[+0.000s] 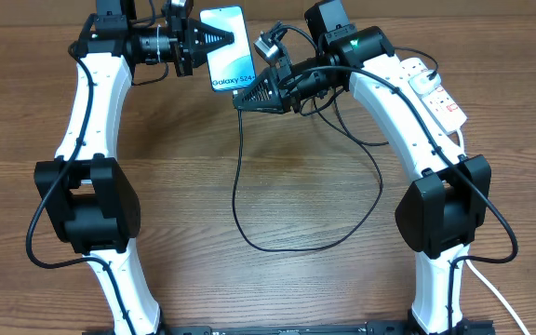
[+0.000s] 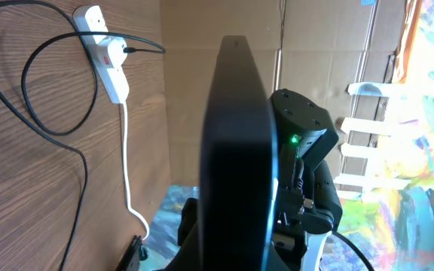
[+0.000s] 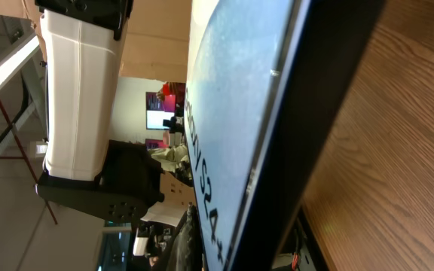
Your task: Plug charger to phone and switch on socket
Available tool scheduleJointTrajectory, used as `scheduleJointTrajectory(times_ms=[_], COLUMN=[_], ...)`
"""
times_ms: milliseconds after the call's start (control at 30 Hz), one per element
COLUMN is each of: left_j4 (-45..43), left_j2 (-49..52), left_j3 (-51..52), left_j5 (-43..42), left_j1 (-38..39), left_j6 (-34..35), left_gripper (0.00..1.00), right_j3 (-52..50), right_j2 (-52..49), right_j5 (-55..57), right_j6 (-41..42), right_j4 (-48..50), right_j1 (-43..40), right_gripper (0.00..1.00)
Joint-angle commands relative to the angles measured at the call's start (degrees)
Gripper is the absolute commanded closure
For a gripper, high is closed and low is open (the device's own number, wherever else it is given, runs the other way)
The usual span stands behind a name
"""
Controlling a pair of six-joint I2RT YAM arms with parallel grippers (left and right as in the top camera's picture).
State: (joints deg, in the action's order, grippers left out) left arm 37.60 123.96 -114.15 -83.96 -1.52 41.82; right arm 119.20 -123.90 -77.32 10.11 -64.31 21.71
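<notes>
The phone (image 1: 228, 46), with a light-blue screen reading "Galaxy S24", is held up off the table at the back. My left gripper (image 1: 214, 39) is shut on its left long edge. In the left wrist view the phone (image 2: 236, 150) shows edge-on as a dark slab. My right gripper (image 1: 247, 93) is shut at the phone's lower end, and the charger (image 1: 240, 186) cable hangs from its tip. The connector tip is hidden. The phone's screen (image 3: 232, 98) fills the middle of the right wrist view. The socket (image 1: 433, 88) lies at the back right, also seen as the socket (image 2: 105, 49) with a white plug in it.
The black cable loops across the middle of the wooden table (image 1: 175, 242) and runs back up toward the socket. A thick white cord (image 1: 496, 298) trails off the front right. Both arms' white links stand along the left and right sides.
</notes>
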Motion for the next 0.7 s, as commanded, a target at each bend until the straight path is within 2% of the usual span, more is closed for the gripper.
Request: scheduleJointTrajectory(times_ms=[0, 667], left_j4=[-0.2, -0.2], left_j2=[-2.4, -2.4], left_j3=[-1.5, -1.5], left_j5=[-3.1, -2.6], left_j1=[-0.1, -0.4], left_j6=[-1.1, -1.1], left_gripper=[0.96, 0.96], right_j3=[1.6, 1.6], right_j2=[2.1, 2.1], right_j5=[-0.3, -1.2], right_j6=[0.0, -0.1], right_j4=[0.4, 1.1], right_j1=[-0.5, -0.5], right_gripper=[0.96, 0.96])
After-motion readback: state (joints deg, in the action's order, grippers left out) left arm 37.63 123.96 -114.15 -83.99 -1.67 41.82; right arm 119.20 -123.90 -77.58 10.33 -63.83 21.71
